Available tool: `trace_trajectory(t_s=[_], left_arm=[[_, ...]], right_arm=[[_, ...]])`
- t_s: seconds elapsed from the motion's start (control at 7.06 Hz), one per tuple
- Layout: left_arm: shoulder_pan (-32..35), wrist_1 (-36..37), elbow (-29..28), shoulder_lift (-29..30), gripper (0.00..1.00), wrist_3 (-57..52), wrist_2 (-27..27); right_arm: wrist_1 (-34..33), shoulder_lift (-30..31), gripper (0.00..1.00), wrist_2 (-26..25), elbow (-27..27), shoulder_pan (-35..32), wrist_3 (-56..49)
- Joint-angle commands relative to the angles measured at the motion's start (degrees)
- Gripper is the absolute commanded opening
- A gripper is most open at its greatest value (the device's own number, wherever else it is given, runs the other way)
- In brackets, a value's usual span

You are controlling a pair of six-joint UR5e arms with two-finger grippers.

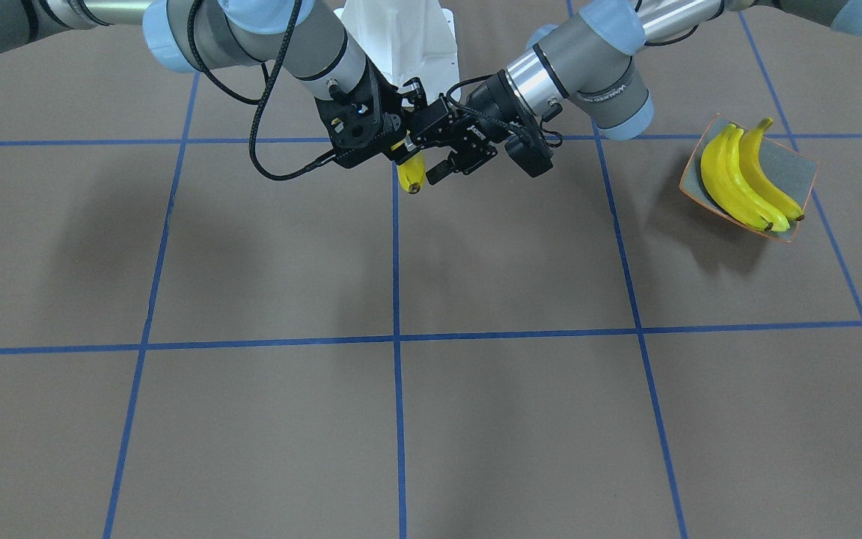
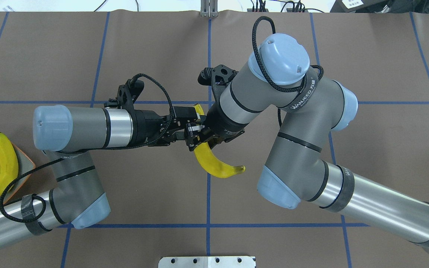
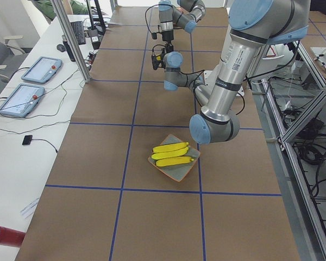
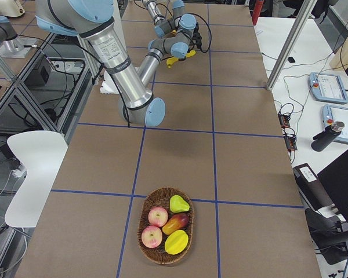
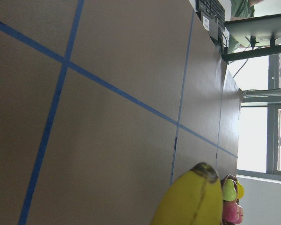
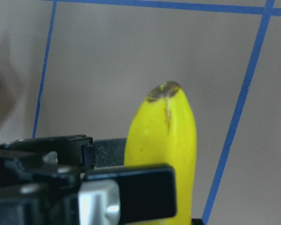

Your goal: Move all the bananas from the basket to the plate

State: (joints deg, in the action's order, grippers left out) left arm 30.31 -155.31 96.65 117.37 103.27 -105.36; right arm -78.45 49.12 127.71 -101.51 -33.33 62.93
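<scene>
The right gripper point(image 2: 204, 138) looks clamped on the banana point(image 2: 214, 163) near its upper end, holding it in the air over the middle of the table point(image 1: 513, 419) with the long curved part hanging out below. The left gripper point(image 2: 192, 130) comes in sideways and meets it nose to nose. In the right wrist view one of its fingers point(image 6: 126, 192) crosses in front of the banana and another bar sits behind it, so it's straddling the fruit, but there's no telling whether it has actually squeezed. This reads as a mid-air handover, which makes sense. The basket point(image 4: 140, 231) is way down at the robot's right end and the plate point(image 1: 794, 168) is well apart at the left end, so each arm likely covers its own end. The basket shows only apples point(image 4: 158, 216) and some other fruit, no bananas (so this is probably the last one). Between the handover spot and the plate there's just brown cover and blue tape lines. The tight bit is the plate itself. The bananas point(image 1: 730, 180) lying on it take up most of the dish, which leaves a strip along one side. The left arm's own elbow also hangs just beside the plate in the left side view, so the drop may need some care.
</scene>
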Motion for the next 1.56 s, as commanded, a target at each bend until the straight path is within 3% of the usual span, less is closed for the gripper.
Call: trace_trajectory(t_s=[0.0, 0.42, 1.13, 1.27, 1.42], left_arm=[[-0.1, 0.0, -0.1, 0.4, 0.78, 0.0, 0.0], [-0.1, -0.1, -0.2, 0.8, 0.76, 0.1, 0.0], [-0.1, -0.1, -0.9, 1.3, 0.47, 0.0, 0.0], [-0.1, -0.1, -1.1, 1.2, 0.3, 0.0, -0.1], [-0.1, -0.2, -1.1, 1.2, 0.02, 0.0, -0.1]], right_arm=[[0.1, 0.1, 0.0, 0.0, 0.0, 0.2, 0.0], [0.1, 0.2, 0.0, 0.0, 0.0, 0.5, 0.1], [0.1, 0.3, 0.0, 0.0, 0.0, 0.7, 0.1], [0.1, 0.3, 0.0, 0.0, 0.0, 0.7, 0.1], [0.1, 0.3, 0.0, 0.0, 0.0, 0.7, 0.0]])
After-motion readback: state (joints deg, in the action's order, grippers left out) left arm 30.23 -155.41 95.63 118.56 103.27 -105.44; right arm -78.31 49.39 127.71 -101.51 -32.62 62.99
